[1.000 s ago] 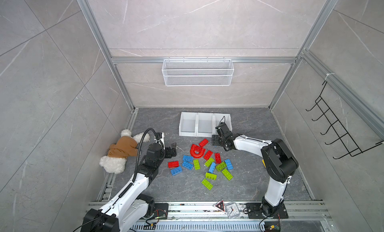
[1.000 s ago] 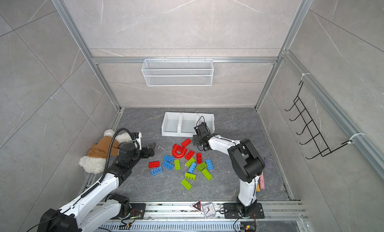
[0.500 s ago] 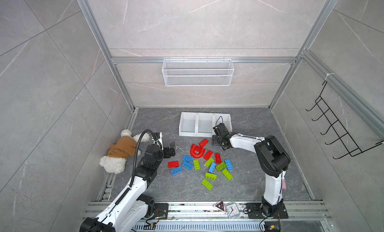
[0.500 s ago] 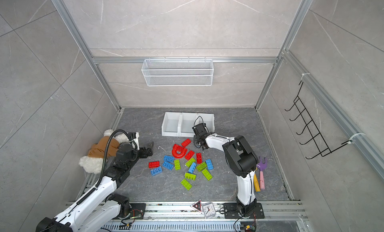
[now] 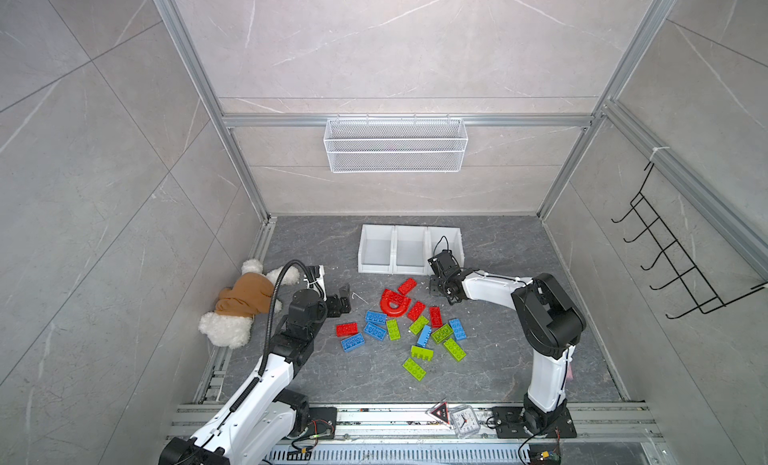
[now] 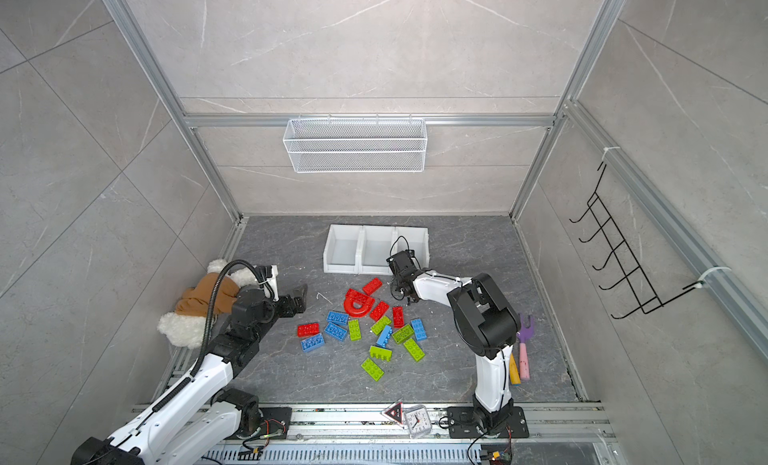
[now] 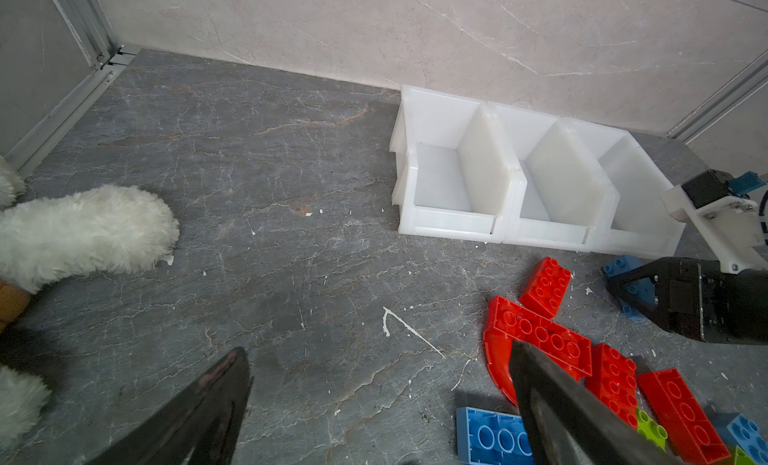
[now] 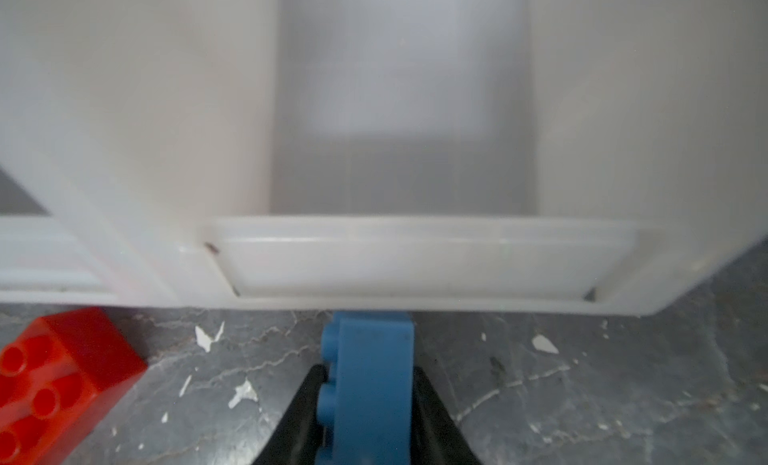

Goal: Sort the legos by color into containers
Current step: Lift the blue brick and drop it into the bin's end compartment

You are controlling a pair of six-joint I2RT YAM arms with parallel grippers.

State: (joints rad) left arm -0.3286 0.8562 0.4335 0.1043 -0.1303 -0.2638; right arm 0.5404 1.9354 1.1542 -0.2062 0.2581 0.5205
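Observation:
Red, blue and lime green legos point(image 5: 409, 323) lie scattered mid-floor, a red arch point(image 5: 394, 307) among them. Three joined white containers point(image 5: 395, 234) stand behind them and look empty. My right gripper point(image 5: 437, 286) is low on the floor just in front of the rightmost container point(image 8: 415, 267), shut on a blue lego point(image 8: 370, 379) that stands on edge between its jaws; the left wrist view shows that lego point(image 7: 621, 265) too. My left gripper point(image 5: 343, 301) hovers open left of the pile, with only bare floor between its fingers point(image 7: 232, 371).
A plush bear point(image 5: 241, 305) lies by the left wall beside my left arm. A wire basket point(image 5: 395, 147) hangs on the back wall, a black hook rack point(image 5: 681, 259) on the right wall. A toy rake and shovel point(image 6: 524, 350) lie behind the right arm; a small clock point(image 5: 463, 419) sits on the front rail.
My right gripper has closed on the blue lego in front of the rightmost container, and its elbow has swung. The left arm has shifted only slightly and stays open.

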